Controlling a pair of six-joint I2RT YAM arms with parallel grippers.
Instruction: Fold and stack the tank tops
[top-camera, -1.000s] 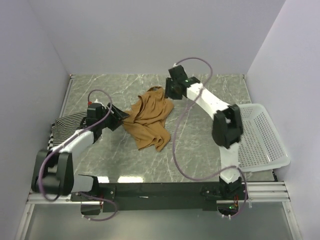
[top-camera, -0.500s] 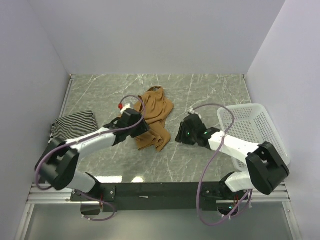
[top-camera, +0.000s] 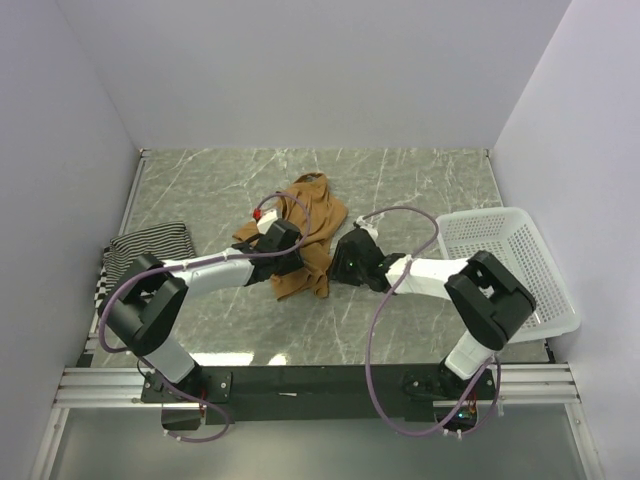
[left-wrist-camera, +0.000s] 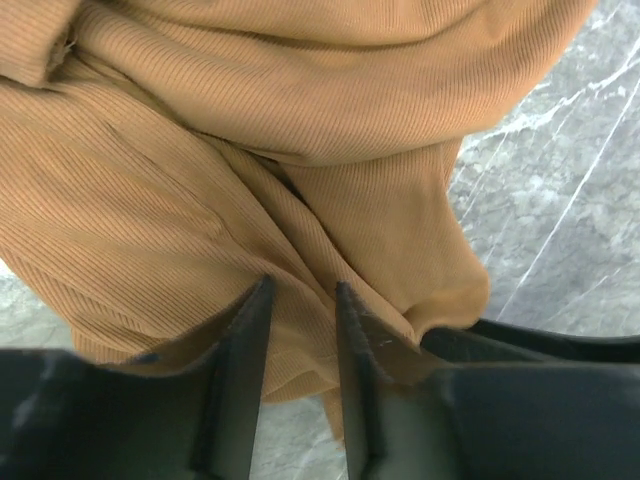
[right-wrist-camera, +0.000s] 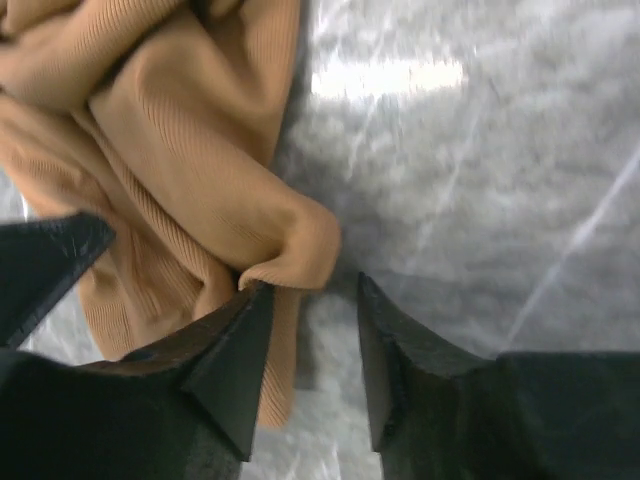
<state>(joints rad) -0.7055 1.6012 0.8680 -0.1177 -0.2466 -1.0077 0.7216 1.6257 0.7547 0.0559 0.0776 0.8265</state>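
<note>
A tank top (top-camera: 310, 215) lies mid-surface (top-camera: 420, 190). A second tank top (top-camera: 150, 243) lies at its 9 o'clock and a basket (top-camera: 510, 260) at 3 o'clock. The left pincer (top-camera: 288, 250) is at 7 o'clock and the right pincer (top-camera: 343, 258) at 4.

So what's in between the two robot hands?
The tan-brown tank top, its lower end, lies between the left gripper and right gripper in the top view.
</note>
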